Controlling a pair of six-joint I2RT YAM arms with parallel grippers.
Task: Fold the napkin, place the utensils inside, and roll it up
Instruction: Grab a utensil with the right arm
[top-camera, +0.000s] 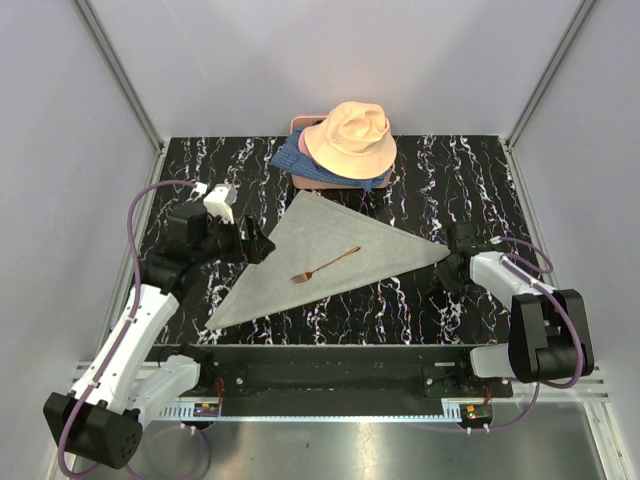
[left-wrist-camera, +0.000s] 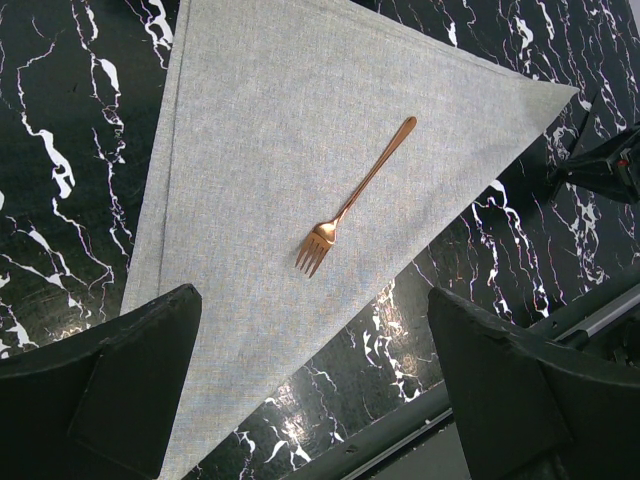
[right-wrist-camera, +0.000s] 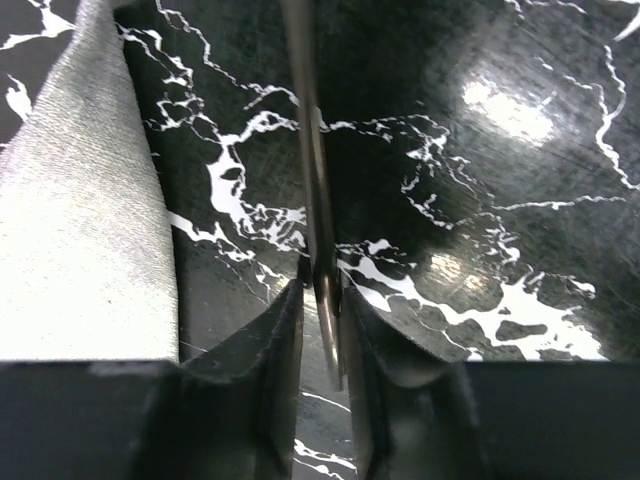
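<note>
- Fig. a, top view. The light-grey cloth napkin (top-camera: 320, 250) lies folded into a flat triangle at the centre of the frame. I read its long edge as running from lower left to the tip at right, with the apex pointing to the top of the frame.
- On the napkin rests a copper-brown metal fork (top-camera: 325, 265). Its long axis is diagonal, tines toward lower left and handle toward upper right.
- The surface is a black white-veined marble-pattern tabletop (top-camera: 460, 180), enclosed by pale grey walls (top-camera: 230, 60). At top centre a peach bucket hat (top-camera: 350, 138) sits on blue patterned fabric (top-camera: 288, 156).
- Fig. b, left wrist view. My left gripper (top-camera: 258, 245) hangs over the napkin's left edge, jaws spread wide and holding nothing.
- Fig. c, right wrist view. My right gripper (right-wrist-camera: 320, 300) is just off the napkin's right tip. Its jaws are drawn in close on either side of a slender metallic utensil (right-wrist-camera: 312, 180), seen edge-on between the fingers (right-wrist-camera: 275, 340).
</note>
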